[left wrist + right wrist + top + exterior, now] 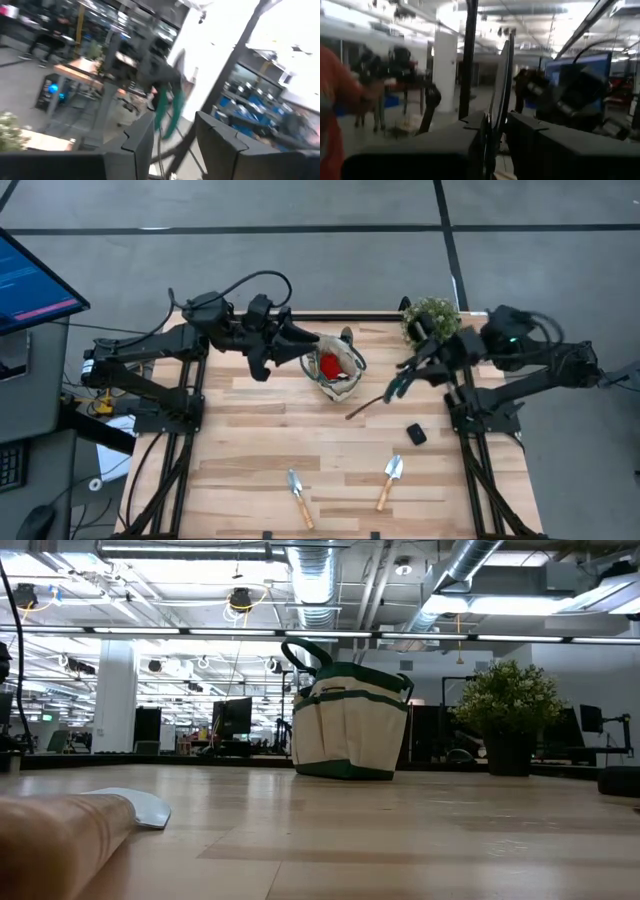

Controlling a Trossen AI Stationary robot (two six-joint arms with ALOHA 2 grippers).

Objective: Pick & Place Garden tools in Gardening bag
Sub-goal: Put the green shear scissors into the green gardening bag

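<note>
The beige gardening bag [338, 372] stands upright on its base at the table's far middle, with a red glove [328, 365] inside. It also shows in the low view [350, 730], its dark green loop handle [300, 652] standing up. My left gripper [308, 340] is open at the bag's left rim, and beyond its fingers [142, 135] show the green handles of the tool in my right gripper. My right gripper [398, 387] is right of the bag, shut on a slim garden tool [365, 407]. Two trowels [297, 495] [388, 480] lie flat near the front edge. My right gripper pinches one end of the slim tool between its two fingers [470, 130]. A thin grey part [502, 90] stands out forward from between them, along the fingers. In the high view the tool's free end [350, 416] points toward the table's near left. The low view shows none of it on the table.
A bushy green potted plant [432, 320] stands at the far right, close behind my right arm. A small black block [415, 434] lies right of centre. The nearer trowel's wooden handle [60, 840] fills the low view's left corner. Bare wood lies between bag and trowels.
</note>
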